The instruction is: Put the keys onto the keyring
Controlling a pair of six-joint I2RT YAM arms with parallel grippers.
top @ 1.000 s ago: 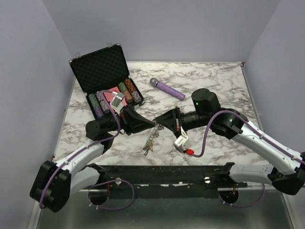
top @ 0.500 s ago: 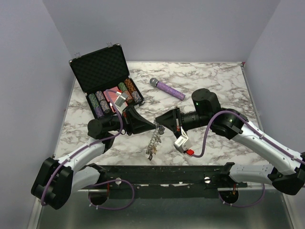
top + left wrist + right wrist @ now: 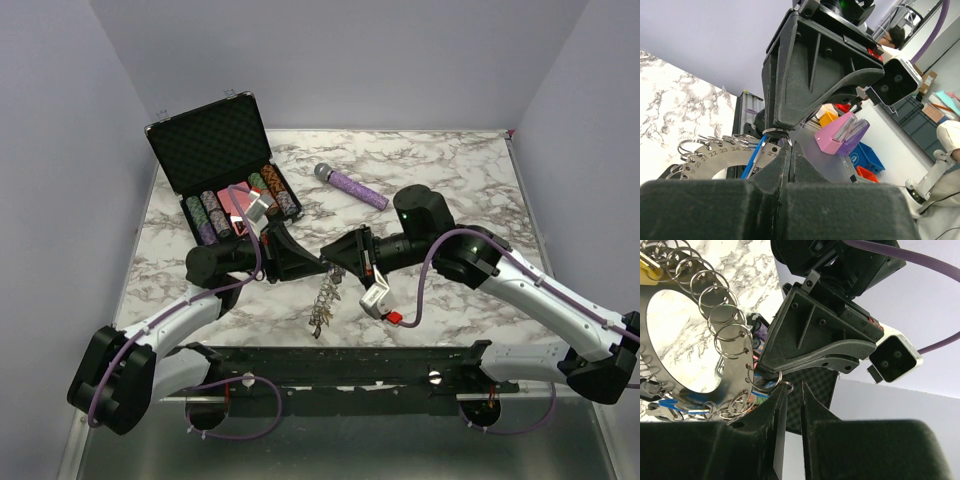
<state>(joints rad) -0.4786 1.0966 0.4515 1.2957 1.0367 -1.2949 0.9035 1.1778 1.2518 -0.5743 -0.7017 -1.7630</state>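
Note:
Between the two grippers, above the marble table (image 3: 470, 180), the keyring (image 3: 325, 290) hangs with the keys (image 3: 318, 318) dangling below it. My left gripper (image 3: 318, 263) is shut, pinching one small split ring of the keyring (image 3: 705, 159) at its tip (image 3: 791, 146). A blue key (image 3: 754, 155) hangs beside it. Facing it tip to tip, my right gripper (image 3: 332, 262) has its jaws slightly apart (image 3: 792, 386), and a small ring lies against one fingertip (image 3: 781, 392). In the right wrist view the keyring (image 3: 735, 376) carries several split rings, a yellow-capped key (image 3: 650, 266) and a blue key (image 3: 677, 407).
An open black case (image 3: 215, 140) with rows of poker chips (image 3: 240, 205) stands at the back left, just behind my left arm. A purple microphone (image 3: 352, 187) lies behind the right gripper. Grey walls close in the table on both sides.
The right gripper has shifted a little left toward the left gripper and its jaws have parted slightly. The left gripper and the hanging keys have edged right.

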